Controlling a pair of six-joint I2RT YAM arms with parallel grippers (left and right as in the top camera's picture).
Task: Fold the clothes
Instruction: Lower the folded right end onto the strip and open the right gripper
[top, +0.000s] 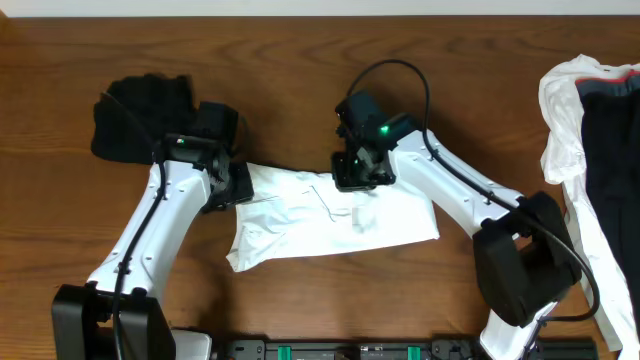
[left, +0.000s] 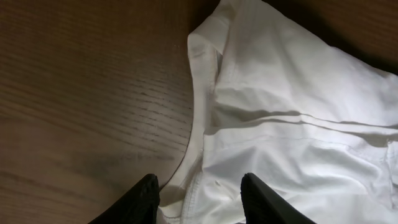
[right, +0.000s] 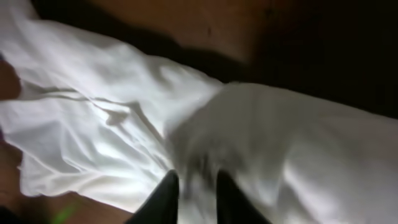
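A brown wooden surface (top: 300, 60) carries a crumpled white garment (top: 330, 225) at its centre, a heap of white and dark clothes (top: 590, 130) at the right edge and a black garment (top: 140, 110) bunched at the far left. The left fingers (left: 146, 199) stand apart, straddling the white garment's left hem. The right fingers (right: 165, 196), blurred, show a narrow gap over its top edge; whether they pinch cloth cannot be told.

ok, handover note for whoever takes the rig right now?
Left gripper: open, over the white garment's left edge.
Right gripper: barely parted at its far edge; grip unclear, view blurred.
White garment: centre, looks partly folded, wrinkled.
Black garment: bunched, far left.
White-and-dark pile: far right, unfolded.
Left to do: finish this fold, then the others.
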